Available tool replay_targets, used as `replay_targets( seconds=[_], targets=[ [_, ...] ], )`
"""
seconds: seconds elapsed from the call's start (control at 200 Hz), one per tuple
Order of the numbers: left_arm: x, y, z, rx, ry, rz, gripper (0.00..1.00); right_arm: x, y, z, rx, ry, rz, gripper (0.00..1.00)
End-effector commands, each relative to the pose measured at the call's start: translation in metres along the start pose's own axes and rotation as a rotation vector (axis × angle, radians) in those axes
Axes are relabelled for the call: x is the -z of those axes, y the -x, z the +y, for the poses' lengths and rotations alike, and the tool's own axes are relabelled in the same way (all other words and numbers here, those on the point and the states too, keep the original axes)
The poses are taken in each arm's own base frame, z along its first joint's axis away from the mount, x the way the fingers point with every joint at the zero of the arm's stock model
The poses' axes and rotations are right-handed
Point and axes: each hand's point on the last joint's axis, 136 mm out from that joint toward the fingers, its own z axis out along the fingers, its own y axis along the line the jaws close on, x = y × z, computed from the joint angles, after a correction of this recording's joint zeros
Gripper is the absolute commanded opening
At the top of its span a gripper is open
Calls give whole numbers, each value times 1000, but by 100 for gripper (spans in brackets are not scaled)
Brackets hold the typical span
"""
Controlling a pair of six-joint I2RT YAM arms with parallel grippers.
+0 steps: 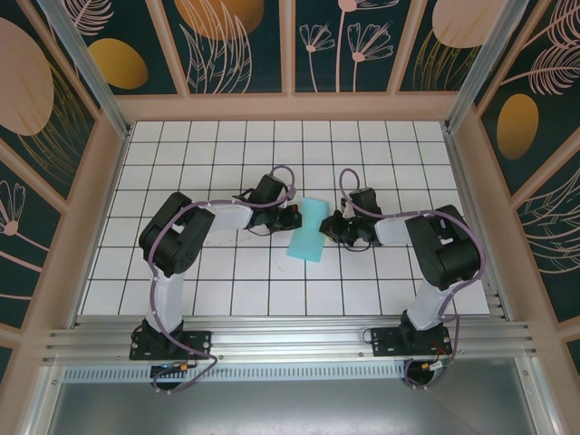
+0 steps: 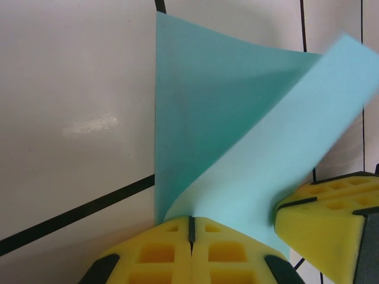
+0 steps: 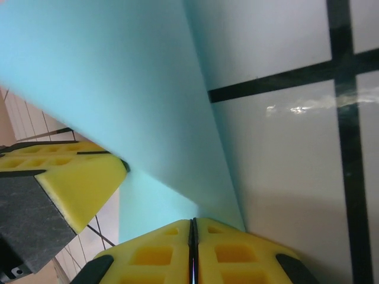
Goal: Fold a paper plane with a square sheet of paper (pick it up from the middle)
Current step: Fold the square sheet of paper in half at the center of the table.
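**While both claws pinch: your table stock, counted**

As you look down from above, you have one square sheet of paper (image 1: 306, 234). It is light cyan and sits near the middle of the one white, black-gridded table (image 1: 227, 290). It lies between your two grippers and narrows to a waist where they meet it.

- Arms: two, both black and white, reaching in from the near edge toward each other.
- Left gripper (image 2: 190, 228): one. Its two yellow pads (image 2: 148, 255) are pressed flat together with no gap. The paper rises straight out of their seam, so you are pinching the sheet's left side.
- Right gripper (image 3: 193, 232): one. Its two pads also meet along a thin dark line with paper coming out between them. It is clamped on the same sheet from the opposite side.
- Neighbouring pads: one in each wrist camera. The right claw's pad sits just beside the paper at the lower right of the left wrist view. The left claw's pad sits at the lower left of the right wrist view.
- Paper surfaces in the left wrist view: two. One darker panel runs up and away, and one paler band sweeps across it toward the upper right. That band is blurred, so you cannot tell whether it is a sharp crease or a soft bend.
- Sheet ends from above: two, one flaring toward the far side and a wider one toward you.
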Motion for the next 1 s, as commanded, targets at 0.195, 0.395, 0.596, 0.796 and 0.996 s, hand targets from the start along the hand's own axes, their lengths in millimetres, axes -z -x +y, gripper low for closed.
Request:
replay_targets(
  seconds=[0.195, 0.395, 0.596, 0.796, 0.996],
  targets=[
    [-18, -43, 53, 49, 164, 128, 0, 13, 19, 27, 57, 32, -40, 13],
    [-16, -43, 52, 48, 165, 127, 0, 4, 29, 21, 47, 37, -30, 13],
    [-16, -44, 53, 47, 170, 127, 0, -8, 31, -4, 18, -15, -21, 13],
    [-15, -44, 54, 45, 178, 127, 0, -5, 36, 0, 7, -19, -29, 13],
    [-15, -43, 54, 45, 179, 126, 0, 10, 54, 33, 53, 46, -63, 13]
  ],
)
